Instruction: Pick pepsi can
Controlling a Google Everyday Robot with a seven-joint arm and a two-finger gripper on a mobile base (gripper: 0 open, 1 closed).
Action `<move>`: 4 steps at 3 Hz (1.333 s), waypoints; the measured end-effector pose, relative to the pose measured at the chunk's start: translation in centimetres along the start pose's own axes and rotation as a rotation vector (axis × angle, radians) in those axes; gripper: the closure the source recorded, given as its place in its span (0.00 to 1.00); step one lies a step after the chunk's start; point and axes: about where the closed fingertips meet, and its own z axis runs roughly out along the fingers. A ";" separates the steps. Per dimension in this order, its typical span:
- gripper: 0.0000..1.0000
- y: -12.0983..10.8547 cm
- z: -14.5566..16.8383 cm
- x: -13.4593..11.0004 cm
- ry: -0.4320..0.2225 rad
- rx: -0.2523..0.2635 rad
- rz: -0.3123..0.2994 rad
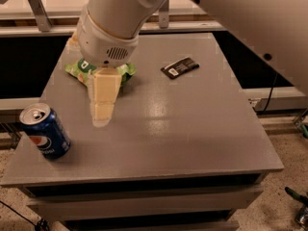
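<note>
1. We see our one arm come in from the upper right corner as a broad white link, slanting up and to the left across the top of the view.
2. It ends in a thick, rounded white wrist housing, up and left of the middle, with a thin tan band around it and a small round grille on its lower face.
3. Our gripper hangs below that housing, left of the middle of the view.
4. We see it as a pale cream block that points downward and narrows toward its tip.
</note>
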 end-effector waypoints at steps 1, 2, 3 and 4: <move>0.00 -1.9 4.0 -2.4 -0.177 -0.032 -0.034; 0.00 -1.8 7.9 -4.7 -0.297 -0.132 -0.037; 0.00 -1.8 8.7 -4.7 -0.312 -0.149 -0.031; 0.00 -1.6 8.9 -4.7 -0.314 -0.164 -0.018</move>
